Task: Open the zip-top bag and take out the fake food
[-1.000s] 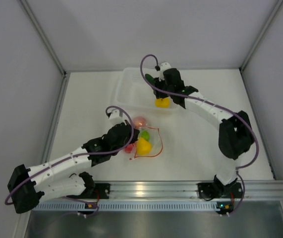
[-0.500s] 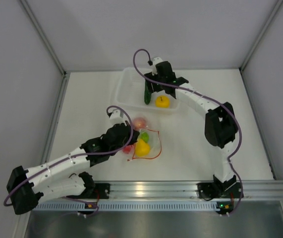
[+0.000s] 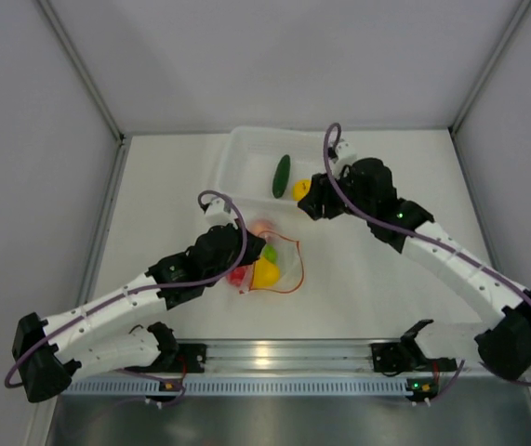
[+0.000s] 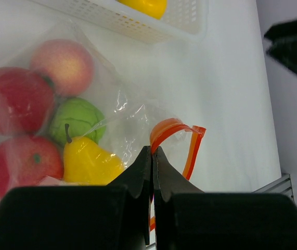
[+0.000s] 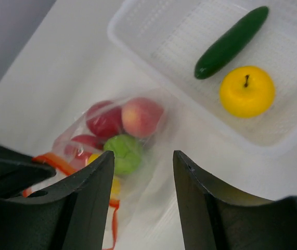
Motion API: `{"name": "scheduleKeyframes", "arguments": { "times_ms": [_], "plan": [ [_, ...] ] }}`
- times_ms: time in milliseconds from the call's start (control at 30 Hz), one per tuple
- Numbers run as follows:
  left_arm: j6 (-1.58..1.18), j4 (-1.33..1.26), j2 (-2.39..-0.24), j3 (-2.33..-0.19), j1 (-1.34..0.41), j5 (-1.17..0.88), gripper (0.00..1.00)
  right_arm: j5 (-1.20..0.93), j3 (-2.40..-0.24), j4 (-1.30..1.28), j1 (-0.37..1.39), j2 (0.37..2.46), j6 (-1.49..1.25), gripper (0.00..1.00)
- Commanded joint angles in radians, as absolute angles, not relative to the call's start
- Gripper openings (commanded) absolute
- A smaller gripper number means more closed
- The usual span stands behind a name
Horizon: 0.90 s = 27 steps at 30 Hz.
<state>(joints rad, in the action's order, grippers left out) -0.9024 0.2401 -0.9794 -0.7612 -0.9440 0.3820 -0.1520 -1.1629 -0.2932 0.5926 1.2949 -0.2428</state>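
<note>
L gripper [image 4: 152,154]: jaws pressed tight together, pinching the bag [image 4: 132,112] at its mouth. The orange strip [image 4: 175,130] curls up right past the tips, and a bit of orange shows lower down btwn the fingers. R gripper [image 5: 144,159]: jaws well apart w/ nothing btwn them. In the top view it hangs over the basket's [image 3: 245,167] near right corner.

The bag lies on the table [image 3: 172,186] just in front of the basket's near wall, close but not touching. Its mouth faces right, along the basket's near wall. Inside the bag, nearest the basket, is a pink peach [image 4: 62,65]. A red fruit [image 4: 15,99] sits beside it, w/ a green fruit [image 4: 78,120] a bit further from the basket. Furthest from the basket are a yellow pear [image 4: 88,161] and a second red fruit [image 4: 13,166]. All are packed touching.

Inside the basket, a cucumber [image 5: 230,42] lies flat on the floor, at an angle to the walls. A yellow apple [image 5: 247,91] sits stem up just beside the cucumber's end, on the side by the near wall. Can't tell if the two touch.
</note>
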Motion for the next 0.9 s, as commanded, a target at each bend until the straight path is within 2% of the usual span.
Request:
{"name": "scheduleKeyframes", "arguments": {
  "times_ms": [0, 133, 333, 467, 633, 867],
  "plan": [
    [-0.933, 0.219, -0.956, -0.802, -0.942, 0.388, 0.00, -0.225, -1.008, -0.183, 0.669, 1.155, -0.346, 0.50],
    [-0.969, 0.218, -0.953, -0.802, -0.942, 0.406, 0.00, -0.213, -0.899, -0.111, 0.764, 1.057, -0.416, 0.50],
    [-0.994, 0.207, -0.959, -0.804, -0.942, 0.433, 0.00, -0.025, -0.741, 0.064, 0.957, 1.015, -0.552, 0.47],
    [-1.009, 0.201, -0.968, -0.785, -0.940, 0.445, 0.00, 0.240, -0.675, 0.179, 1.078, 1.075, -0.638, 0.47],
    [-1.035, 0.179, -0.974, -0.753, -0.940, 0.440, 0.00, 0.360, -0.663, 0.267, 1.135, 1.189, -0.704, 0.50],
    [-1.040, 0.172, -0.988, -0.741, -0.943, 0.430, 0.00, 0.436, -0.707, 0.310, 1.140, 1.379, -0.707, 0.63]
  ]
}}
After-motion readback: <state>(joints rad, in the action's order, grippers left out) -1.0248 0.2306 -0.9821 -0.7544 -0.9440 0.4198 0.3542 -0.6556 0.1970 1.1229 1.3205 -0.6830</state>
